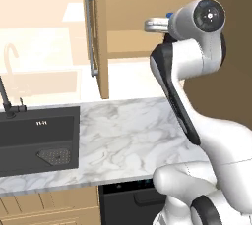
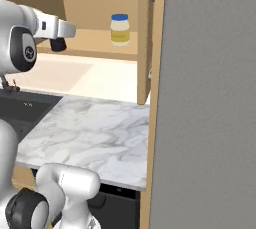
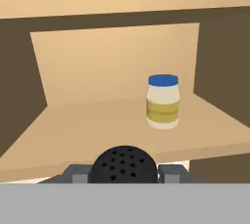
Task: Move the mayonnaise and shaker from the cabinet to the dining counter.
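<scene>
The pincer (image 3: 125, 173) pinched the shaker (image 3: 125, 165) by its sides; small, stiff and probably light, it needed only a modest squeeze.

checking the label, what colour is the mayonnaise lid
Blue, on the pale-yellow mayonnaise; clearest in the hand view.

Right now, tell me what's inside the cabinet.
On the cabinet shelf stands the mayonnaise, upright toward the right. The gripper holds the black shaker at the shelf's front edge. The shaker's lower body is hidden.
</scene>
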